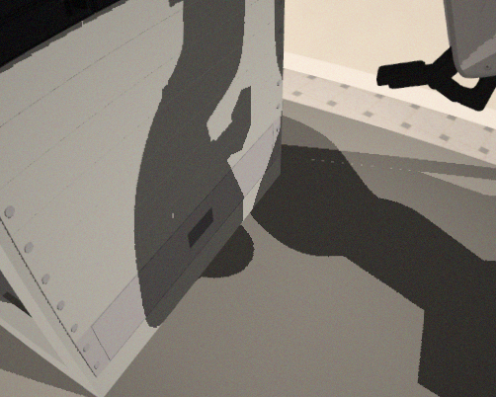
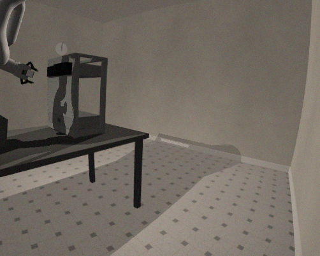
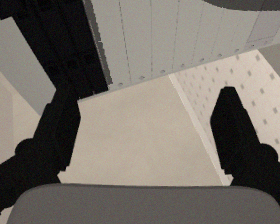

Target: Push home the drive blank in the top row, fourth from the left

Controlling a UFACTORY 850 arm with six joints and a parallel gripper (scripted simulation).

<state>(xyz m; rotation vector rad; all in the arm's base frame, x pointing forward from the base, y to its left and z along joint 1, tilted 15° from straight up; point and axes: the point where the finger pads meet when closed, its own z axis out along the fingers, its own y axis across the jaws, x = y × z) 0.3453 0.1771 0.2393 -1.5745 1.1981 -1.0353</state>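
Note:
The rack [image 2: 76,95] stands on a dark table [image 2: 80,143]. The storage chassis [image 2: 58,69] is a black band near the rack's top; it also shows as a black area at the top left of the top view [image 1: 30,25]. I cannot make out the single drive blanks in any view. My gripper [image 2: 31,74] is open and empty, in the air to the left of the rack at about the chassis's height, a short gap away. In the wrist view my fingers stand wide apart with nothing between them. One black finger [image 1: 402,74] shows at the top right of the close view.
Light grey panels [image 1: 99,148] fill the rack face below the chassis, with the arm's shadow across them. A dark box [image 2: 3,128] sits at the table's left edge. A tiled floor and bare walls surround the table.

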